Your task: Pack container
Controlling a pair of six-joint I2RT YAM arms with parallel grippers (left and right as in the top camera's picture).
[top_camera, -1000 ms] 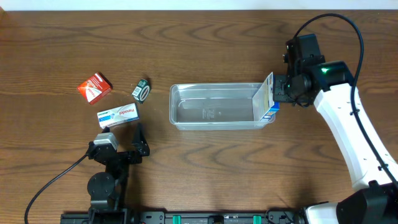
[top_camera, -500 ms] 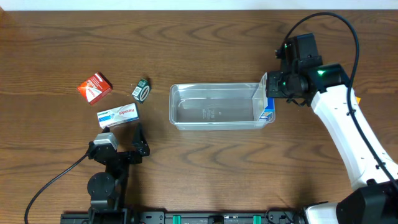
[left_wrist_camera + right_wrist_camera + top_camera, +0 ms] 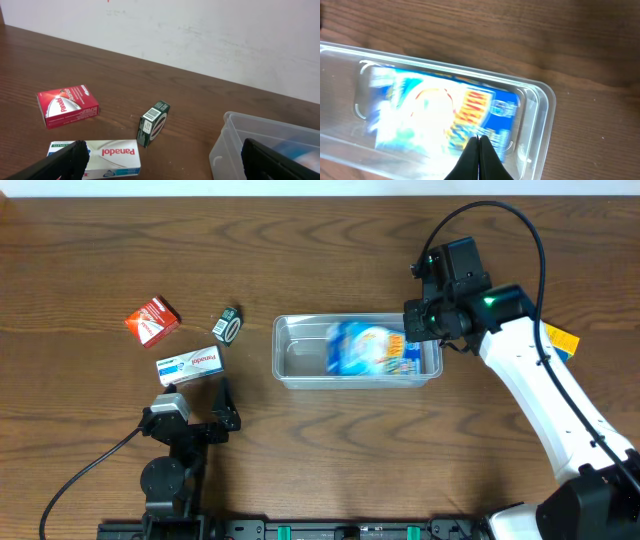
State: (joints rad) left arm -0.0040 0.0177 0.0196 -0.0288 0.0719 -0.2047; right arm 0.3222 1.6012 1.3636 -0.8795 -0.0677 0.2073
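I logged the right arm [image 3: 545, 395] as long white shell links with black joint housings. A small green light [image 3: 487, 302] glowed on its black wrist module, and a black cable [image 3: 490, 204] arched above it. The right gripper [image 3: 479, 150] had two black fingers tapering to narrow tips. The left arm [image 3: 170, 455] was black throughout, with a rounded base joint, one pale grey block [image 3: 170, 404] and a thin black lead [image 3: 95, 465]. The left gripper [image 3: 162, 155] had tapering, matte black fingers [image 3: 65, 162].
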